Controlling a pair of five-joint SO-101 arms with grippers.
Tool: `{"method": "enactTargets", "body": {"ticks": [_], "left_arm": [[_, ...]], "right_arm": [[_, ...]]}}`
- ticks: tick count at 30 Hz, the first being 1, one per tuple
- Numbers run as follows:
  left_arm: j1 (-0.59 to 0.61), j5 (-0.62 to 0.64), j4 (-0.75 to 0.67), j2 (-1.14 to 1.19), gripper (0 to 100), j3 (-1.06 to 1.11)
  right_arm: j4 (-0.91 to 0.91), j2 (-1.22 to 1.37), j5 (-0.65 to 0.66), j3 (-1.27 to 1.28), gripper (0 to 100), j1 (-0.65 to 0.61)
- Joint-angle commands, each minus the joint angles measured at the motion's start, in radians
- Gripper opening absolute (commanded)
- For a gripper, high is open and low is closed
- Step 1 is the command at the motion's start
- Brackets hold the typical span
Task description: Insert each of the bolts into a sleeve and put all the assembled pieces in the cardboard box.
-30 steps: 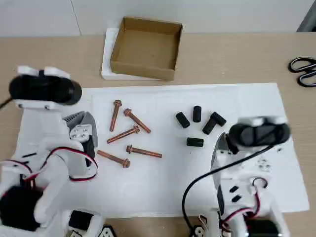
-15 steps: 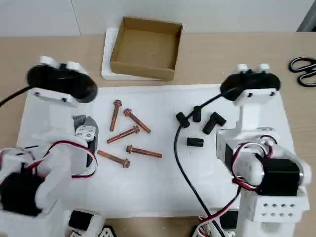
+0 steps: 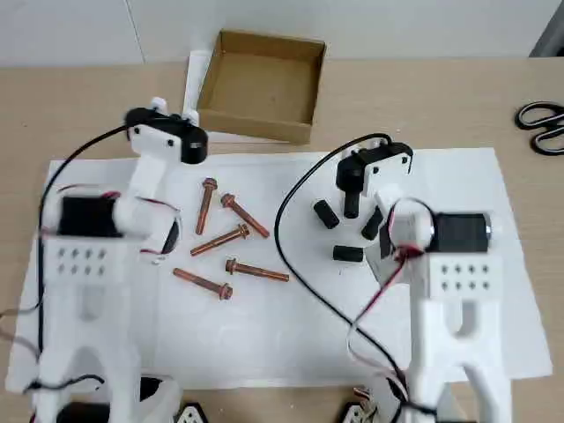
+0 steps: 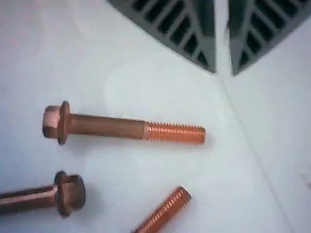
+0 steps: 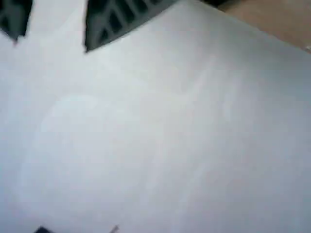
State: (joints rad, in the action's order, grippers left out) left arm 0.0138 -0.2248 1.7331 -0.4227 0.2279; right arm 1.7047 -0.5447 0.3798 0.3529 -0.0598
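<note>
Wooden table (image 3: 88,97) w/ white sheet (image 3: 291,335) over most of it. Arm bases sit at the sheet's near edge. Scissors (image 3: 542,126) on bare wood, well apart from both claws.

L claw (image 4: 222,73): fingers (image 4: 194,34) nearly together, only a narrow slit btwn the tips, nothing in it. Tips hang over the sheet, touching no part. One bolt (image 4: 124,127) lies flat near the tips, whole length visible. Its threaded end is the end closer to the claw, flanged head points away, clear gap btwn bolt and tips. Farther from the claw: head of a second bolt (image 4: 68,193) and threaded end of a third bolt (image 4: 163,213). Neither touches the first.

R claw (image 5: 51,42): fingers (image 5: 116,19) apart, wide gap, nothing btwn them. Bare sheet under it, strip of table wood beyond. Small dark shape at the far edge of that view, cannot tell what.

High view: five copper bolts (image 3: 244,215) loose and scattered on the sheet on the L arm (image 3: 97,238) side, none inside a sleeve. Five black sleeves (image 3: 347,254) grouped on the R arm (image 3: 441,238) side. Two of them are partly covered by that arm's upper parts. Cannot tell exactly how close the R claw tips are to them.

Cardboard box (image 3: 251,123) sits open side up on a white pad (image 3: 189,97) past the sheet's far edge, well apart from both claws. All bolts and sleeves lie outside it, on the sheet.
</note>
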Motion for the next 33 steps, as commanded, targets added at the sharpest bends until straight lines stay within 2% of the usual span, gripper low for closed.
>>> {"method": "enactTargets", "body": {"ticks": [1, 6, 10, 14, 16, 21, 25, 27, 30, 33], "left_arm": [[0.008, -0.005, -0.035, 0.095, 1, -0.002], [0.005, -0.021, -0.097, 0.201, 2, -0.002], [0.006, -0.048, -0.094, 0.23, 9, -0.002], [0.008, -0.144, -0.072, 0.23, 9, -0.001], [0.008, -0.169, -0.072, 0.23, 9, -0.001], [0.008, -0.21, -0.044, 0.233, 9, 0.002], [0.008, -0.242, -0.038, 0.23, 9, 0.002], [0.003, -0.265, -0.038, 0.238, 9, 0.004], [0.002, -0.296, -0.041, 0.238, 9, 0.004], [0.002, -0.322, -0.04, 0.239, 9, 0.004]], "right_arm": [[-0.031, 0.099, 0.006, -0.012, 8.2, 0.022], [-0.038, 0.242, 0.095, -0.117, 8.3, -0.01], [-0.007, 0.309, 0.173, -0.215, 8.3, -0.073], [0.018, 0.329, 0.213, -0.259, 8.3, -0.143], [0.021, 0.328, 0.199, -0.258, 8.3, -0.173], [0.015, 0.329, 0.029, -0.261, 8.0, -0.216], [0.012, 0.335, 0.014, -0.261, 8.2, -0.24], [0.015, 0.338, 0.103, -0.245, 8.4, -0.251], [0.012, 0.354, 0.319, -0.172, 8.4, -0.251], [-0.03, 0.367, 0.442, -0.126, 8.4, -0.24]]}}
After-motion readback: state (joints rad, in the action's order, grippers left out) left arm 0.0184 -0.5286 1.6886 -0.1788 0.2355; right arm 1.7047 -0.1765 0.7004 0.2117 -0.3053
